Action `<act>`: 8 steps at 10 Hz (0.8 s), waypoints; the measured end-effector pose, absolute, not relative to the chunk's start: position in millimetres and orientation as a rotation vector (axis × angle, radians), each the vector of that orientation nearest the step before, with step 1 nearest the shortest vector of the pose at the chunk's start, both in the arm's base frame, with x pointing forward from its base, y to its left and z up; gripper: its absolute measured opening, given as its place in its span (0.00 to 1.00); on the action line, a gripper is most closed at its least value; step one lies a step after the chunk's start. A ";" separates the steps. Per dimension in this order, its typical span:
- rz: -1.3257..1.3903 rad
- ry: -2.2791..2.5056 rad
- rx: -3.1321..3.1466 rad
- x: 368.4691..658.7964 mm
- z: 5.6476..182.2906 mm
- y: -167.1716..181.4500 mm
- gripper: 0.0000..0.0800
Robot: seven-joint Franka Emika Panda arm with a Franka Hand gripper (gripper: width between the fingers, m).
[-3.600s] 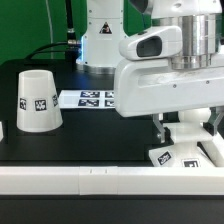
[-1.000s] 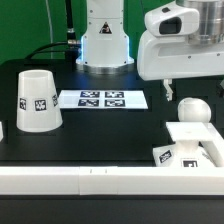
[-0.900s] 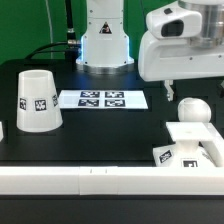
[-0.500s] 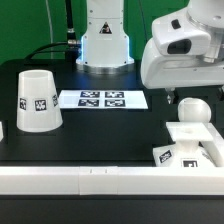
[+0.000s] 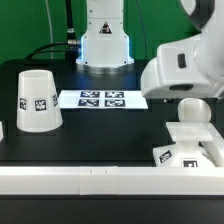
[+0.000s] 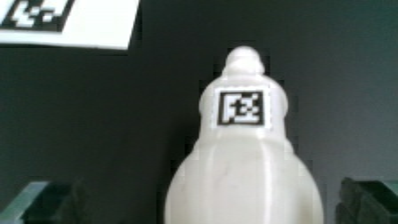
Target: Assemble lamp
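The white bulb [image 5: 192, 112] lies on its side behind the flat square base [image 5: 172, 155] at the exterior view's right. The tapered shade [image 5: 37, 100] stands alone at the left. The arm's hand [image 5: 185, 68] hangs tilted just above the bulb and hides its fingers in that view. In the wrist view my gripper [image 6: 205, 200] is open. One dark fingertip [image 6: 45, 200] shows on each side of the bulb [image 6: 240, 150], with gaps to it. The bulb's tag [image 6: 242, 106] faces the camera.
The marker board [image 5: 102, 99] lies flat mid-table between the shade and the bulb. A white tagged corner [image 6: 63, 22] shows on the black table in the wrist view. A white rail [image 5: 90, 180] runs along the near table edge. The robot's base [image 5: 103, 40] stands at the back.
The arm's hand, which stood upright low around the bulb, has tilted. The bulb, base and shade have not moved.
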State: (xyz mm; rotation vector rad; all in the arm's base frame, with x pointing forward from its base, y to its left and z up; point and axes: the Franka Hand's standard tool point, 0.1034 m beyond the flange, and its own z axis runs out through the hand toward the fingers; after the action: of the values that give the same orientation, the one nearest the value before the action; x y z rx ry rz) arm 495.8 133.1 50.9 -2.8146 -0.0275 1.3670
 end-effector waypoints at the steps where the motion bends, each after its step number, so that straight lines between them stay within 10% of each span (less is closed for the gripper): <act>1: 1.364 -0.034 -2.813 496.9 47.7 136.5 0.87; 8: 1.306 -0.059 -2.831 484.3 18.8 140.4 0.87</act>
State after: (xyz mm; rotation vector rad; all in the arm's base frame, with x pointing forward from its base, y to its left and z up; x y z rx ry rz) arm 484.3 140.4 18.8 -2.8311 -0.0588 1.3059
